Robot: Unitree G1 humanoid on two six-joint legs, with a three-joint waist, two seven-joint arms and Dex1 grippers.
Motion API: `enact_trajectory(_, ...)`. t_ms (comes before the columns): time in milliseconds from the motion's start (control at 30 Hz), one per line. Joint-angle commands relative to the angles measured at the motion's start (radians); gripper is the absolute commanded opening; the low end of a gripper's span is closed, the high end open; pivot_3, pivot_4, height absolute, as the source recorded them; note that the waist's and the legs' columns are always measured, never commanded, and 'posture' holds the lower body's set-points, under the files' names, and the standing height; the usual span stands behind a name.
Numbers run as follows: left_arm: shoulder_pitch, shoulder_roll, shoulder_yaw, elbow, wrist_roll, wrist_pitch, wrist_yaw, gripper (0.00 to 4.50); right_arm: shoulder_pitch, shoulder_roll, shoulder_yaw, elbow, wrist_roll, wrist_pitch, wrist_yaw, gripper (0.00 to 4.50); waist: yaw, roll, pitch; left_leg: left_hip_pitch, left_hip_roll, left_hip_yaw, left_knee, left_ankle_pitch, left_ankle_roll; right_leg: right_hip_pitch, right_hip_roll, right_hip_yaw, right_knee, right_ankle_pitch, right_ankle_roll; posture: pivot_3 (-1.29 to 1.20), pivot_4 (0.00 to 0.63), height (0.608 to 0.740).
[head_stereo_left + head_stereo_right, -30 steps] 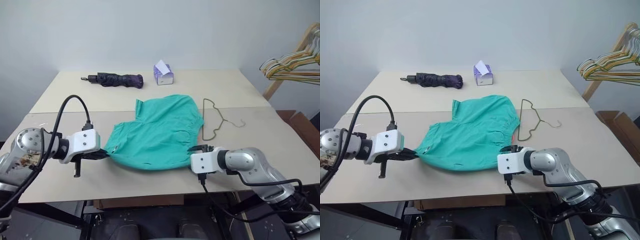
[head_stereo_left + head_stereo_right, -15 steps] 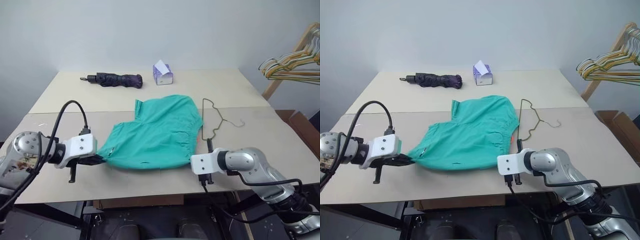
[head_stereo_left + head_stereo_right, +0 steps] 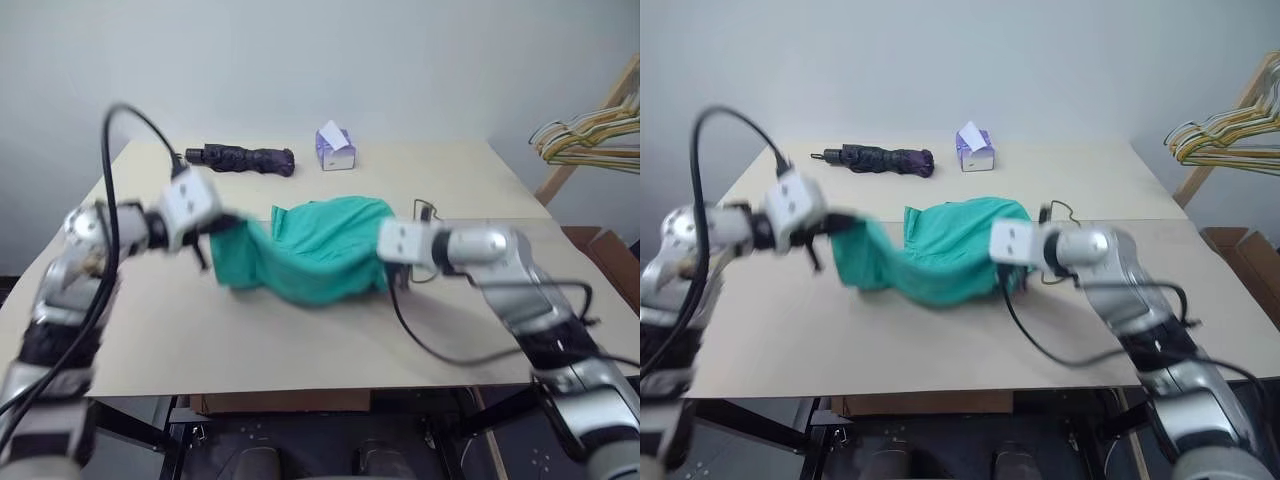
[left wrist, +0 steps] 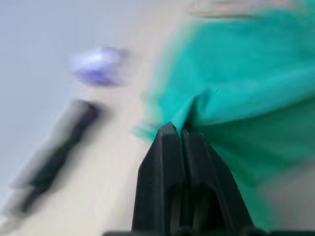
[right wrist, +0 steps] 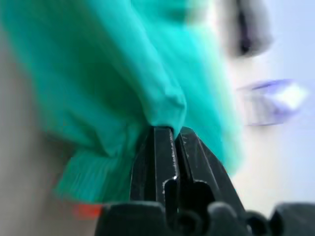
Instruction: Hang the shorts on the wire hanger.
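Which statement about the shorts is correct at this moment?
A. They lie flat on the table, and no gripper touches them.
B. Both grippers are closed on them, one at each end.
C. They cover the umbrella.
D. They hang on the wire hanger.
B: the left gripper and the right gripper each pinch an edge of the shorts, which sag between them.

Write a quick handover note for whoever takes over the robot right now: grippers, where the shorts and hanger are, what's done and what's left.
Left gripper: shut on one side of the shorts.
Right gripper: shut on the other side of the shorts.
Shorts: held up between the two grippers, sagging in the middle above the table.
Wire hanger: lying on the table just behind the right gripper, mostly hidden, not touched.
Done: shorts gripped on both sides and raised.
Left: get the shorts onto the hanger.
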Motion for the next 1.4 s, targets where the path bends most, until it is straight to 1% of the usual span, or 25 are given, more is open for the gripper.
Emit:
enact_trajectory(33, -0.252, -0.065, 0.184, 0.144, 0.047, -0.223, 0.439, 0.0, -0.202, 0.033, -0.114, 0.196, -0.145, -0.12, -0.509, 0.05, -0.002, -0.001, 0.0, -0.003, 0.0, 0.0, 0.0, 0.0, 0.0, -0.003, -0.001, 0.0, 0.0, 0.0, 0.0, 0.05, 0.0, 0.74)
enact_trajectory(67, -0.296, -0.08, 0.229, 0.15, 0.003, -0.289, 0.456, 0.0, -0.234, 0.034, -0.138, 0.211, -0.164, -0.149, -0.608, 0.05, -0.003, 0.0, 0.0, -0.012, -0.001, 0.0, 0.001, 0.001, -0.001, -0.013, -0.002, 0.001, 0.001, 0.0, 0.0, 0.05, 0.0, 0.74)
enact_trajectory(100, -0.32, -0.075, 0.253, 0.141, -0.02, -0.35, 0.454, 0.0, -0.247, 0.03, -0.163, 0.202, -0.167, -0.177, -0.669, 0.05, -0.003, 0.0, -0.001, -0.021, -0.001, 0.0, -0.001, 0.004, -0.006, -0.021, -0.002, 0.001, 0.004, 0.001, 0.001, 0.05, 0.0, 0.74)
enact_trajectory(133, -0.329, -0.064, 0.26, 0.134, -0.026, -0.392, 0.444, 0.0, -0.248, 0.022, -0.177, 0.193, -0.172, -0.202, -0.709, 0.05, -0.004, 0.0, -0.002, -0.022, -0.001, 0.001, -0.003, 0.008, -0.014, -0.023, -0.003, 0.001, 0.003, 0.001, 0.001, 0.05, 0.0, 0.74)
enact_trajectory(167, -0.332, -0.047, 0.262, 0.126, -0.026, -0.425, 0.431, 0.0, -0.243, 0.01, -0.184, 0.18, -0.184, -0.229, -0.746, 0.05, -0.005, 0.0, -0.004, -0.022, -0.001, 0.001, -0.006, 0.007, -0.015, -0.024, -0.003, 0.001, 0.002, 0.001, 0.001, 0.05, 0.0, 0.74)
enact_trajectory(200, -0.321, -0.022, 0.258, 0.109, -0.024, -0.443, 0.402, 0.0, -0.217, 0.0, -0.19, 0.152, -0.184, -0.243, -0.745, 0.05, -0.006, 0.001, -0.006, -0.022, -0.001, 0.001, -0.008, 0.007, -0.015, -0.024, -0.003, 0.001, 0.001, 0.001, 0.001, 0.05, 0.0, 0.74)
enact_trajectory(300, -0.217, 0.035, 0.255, 0.004, -0.158, -0.346, 0.193, 0.0, -0.102, -0.032, -0.159, 0.086, -0.167, -0.282, -0.646, 0.05, -0.009, 0.001, -0.008, -0.021, -0.001, 0.002, -0.01, 0.006, -0.014, -0.022, -0.003, 0.001, -0.002, 0.001, 0.001, 0.05, 0.0, 0.74)
enact_trajectory(333, -0.166, 0.057, 0.252, -0.037, -0.213, -0.29, 0.115, 0.0, -0.063, -0.037, -0.144, 0.069, -0.153, -0.293, -0.597, 0.05, -0.013, 0.001, -0.008, -0.019, -0.002, 0.002, -0.01, 0.006, -0.014, -0.018, -0.003, 0.001, -0.007, 0.001, 0.002, 0.05, 0.0, 0.74)
enact_trajectory(367, -0.092, 0.089, 0.249, -0.089, -0.266, -0.239, 0.031, 0.0, -0.017, -0.057, -0.11, 0.053, -0.172, -0.329, -0.559, 0.05, -0.018, 0.001, -0.008, -0.018, -0.002, 0.002, -0.008, 0.005, -0.013, -0.015, -0.003, 0.001, -0.007, 0.001, 0.002, 0.05, 0.0, 0.74)
enact_trajectory(400, -0.043, 0.113, 0.249, -0.124, -0.3, -0.203, -0.022, 0.0, 0.011, -0.07, -0.088, 0.043, -0.187, -0.353, -0.533, 0.05, -0.024, 0.001, -0.008, -0.015, -0.002, 0.002, -0.006, 0.003, -0.008, -0.013, -0.003, 0.001, -0.006, 0.001, 0.003, 0.06, 0.0, 0.74)
enact_trajectory(433, 0.028, 0.154, 0.246, -0.176, -0.361, -0.114, -0.103, 0.0, 0.047, -0.084, -0.061, 0.029, -0.184, -0.385, -0.482, 0.05, -0.029, 0.001, -0.008, -0.013, -0.002, 0.002, -0.005, 0.001, -0.005, -0.012, -0.003, 0.002, -0.007, 0.001, 0.003, 0.06, 0.0, 0.74)
enact_trajectory(467, 0.133, 0.214, 0.237, -0.227, -0.389, -0.1, -0.219, 0.0, 0.093, -0.114, -0.016, 0.009, -0.178, -0.446, -0.406, 0.05, -0.033, 0.001, -0.008, -0.012, -0.002, 0.002, -0.004, 0.001, -0.005, -0.013, -0.003, 0.002, -0.005, 0.002, 0.002, 0.06, 0.0, 0.74)
enact_trajectory(500, 0.265, 0.298, 0.231, -0.297, -0.444, 0.009, -0.335, 0.0, 0.149, -0.145, 0.033, -0.018, -0.17, -0.492, -0.317, 0.05, -0.039, 0.001, -0.008, -0.01, -0.002, 0.002, -0.004, 0.002, -0.004, -0.012, -0.002, 0.002, -0.002, 0.002, 0.002, 0.06, 0.0, 0.74)
enact_trajectory(533, 0.407, 0.376, 0.229, -0.353, -0.469, 0.033, -0.466, 0.0, 0.202, -0.175, 0.075, -0.042, -0.15, -0.536, -0.23, 0.05, -0.053, 0.001, -0.008, -0.006, -0.002, 0.002, -0.005, 0.002, -0.003, -0.009, -0.002, 0.003, -0.001, 0.002, 0.002, 0.06, 0.0, 0.74)
enact_trajectory(567, 0.524, 0.433, 0.234, -0.399, -0.469, 0.027, -0.548, 0.0, 0.24, -0.207, 0.111, -0.062, -0.141, -0.59, -0.163, 0.05, -0.058, 0.002, -0.007, -0.002, -0.002, 0.002, -0.007, 0.002, -0.002, -0.006, -0.002, 0.004, -0.001, 0.001, 0.002, 0.06, 0.0, 0.74)
enact_trajectory(600, 0.594, 0.468, 0.244, -0.438, -0.477, 0.061, -0.567, 0.0, 0.265, -0.223, 0.126, -0.074, -0.135, -0.619, -0.125, 0.05, -0.063, 0.002, -0.007, 0.002, -0.002, 0.002, -0.008, 0.001, -0.002, -0.003, -0.002, 0.004, -0.002, 0.0, 0.002, 0.06, 0.0, 0.74)
enact_trajectory(633, 0.669, 0.495, 0.256, -0.457, -0.478, 0.093, -0.582, 0.0, 0.292, -0.218, 0.128, -0.082, -0.126, -0.61, -0.105, 0.05, -0.063, 0.002, -0.006, 0.004, -0.001, 0.003, -0.008, 0.001, -0.001, -0.001, -0.002, 0.004, -0.001, -0.001, 0.001, 0.06, 0.0, 0.74)
enact_trajectory(733, 0.878, 0.571, 0.273, -0.469, -0.403, 0.096, -0.66, 0.0, 0.348, -0.214, 0.141, -0.097, -0.13, -0.629, -0.054, 0.05, -0.066, 0.001, -0.006, 0.008, 0.001, 0.003, -0.007, 0.001, -0.001, 0.002, 0.0, 0.004, 0.0, -0.001, 0.001, 0.06, 0.0, 0.74)
enact_trajectory(800, 0.971, 0.605, 0.278, -0.471, -0.358, 0.076, -0.687, 0.0, 0.378, -0.23, 0.143, -0.124, -0.109, -0.641, 0.009, 0.05, -0.06, 0.001, -0.006, 0.009, 0.001, 0.004, -0.007, 0.001, -0.001, 0.003, 0.0, 0.004, 0.0, -0.001, 0.0, 0.06, 0.0, 0.74)
enact_trajectory(900, 1.06, 0.628, 0.287, -0.482, -0.313, 0.069, -0.701, 0.0, 0.425, -0.267, 0.138, -0.177, -0.05, -0.633, 0.123, 0.05, -0.047, 0.001, -0.006, 0.009, 0.001, 0.004, -0.007, 0.0, -0.001, 0.003, 0.0, 0.004, -0.001, -0.001, 0.0, 0.06, 0.0, 0.74)
enact_trajectory(1033, 1.133, 0.663, 0.306, -0.51, -0.272, 0.063, -0.738, 0.0, 0.476, -0.313, 0.124, -0.246, 0.018, -0.592, 0.257, 0.05, -0.027, 0.0, -0.007, 0.007, 0.001, 0.005, -0.006, 0.0, 0.0, 0.003, -0.001, 0.003, -0.003, -0.001, 0.0, 0.06, 0.0, 0.74)
enact_trajectory(1100, 1.153, 0.676, 0.308, -0.541, -0.268, 0.063, -0.759, 0.0, 0.487, -0.32, 0.125, -0.256, 0.013, -0.565, 0.291, 0.05, -0.026, 0.0, -0.007, 0.008, 0.001, 0.005, -0.006, 0.0, 0.0, 0.004, -0.001, 0.003, -0.002, -0.002, 0.0, 0.06, 0.0, 0.74)
enact_trajectory(1233, 1.126, 0.66, 0.264, -0.557, -0.245, 0.047, -0.722, 0.0, 0.479, -0.29, 0.128, -0.242, -0.057, -0.536, 0.258, 0.05, -0.026, 0.0, -0.007, 0.008, 0.001, 0.005, -0.006, 0.0, 0.0, 0.004, -0.001, 0.003, -0.002, -0.002, 0.0, 0.06, 0.0, 0.74)
enact_trajectory(1333, 1.115, 0.654, 0.252, -0.552, -0.238, 0.048, -0.707, 0.0, 0.485, -0.284, 0.12, -0.256, -0.047, -0.536, 0.259, 0.05, -0.028, 0.0, -0.007, 0.009, 0.001, 0.005, -0.006, 0.0, 0.0, 0.003, -0.001, 0.003, -0.002, -0.002, 0.0, 0.06, 0.0, 0.74)
enact_trajectory(1400, 1.123, 0.658, 0.264, -0.546, -0.243, 0.038, -0.722, 0.48, 0.495, -0.301, 0.108, -0.288, 0.001, -0.522, 0.303, 0.52, -0.028, 0.0, -0.007, 0.008, 0.001, 0.005, -0.007, 0.0, 0.0, 0.003, 0.0, 0.003, -0.002, -0.002, 0.0, 0.06, 0.0, 0.74)
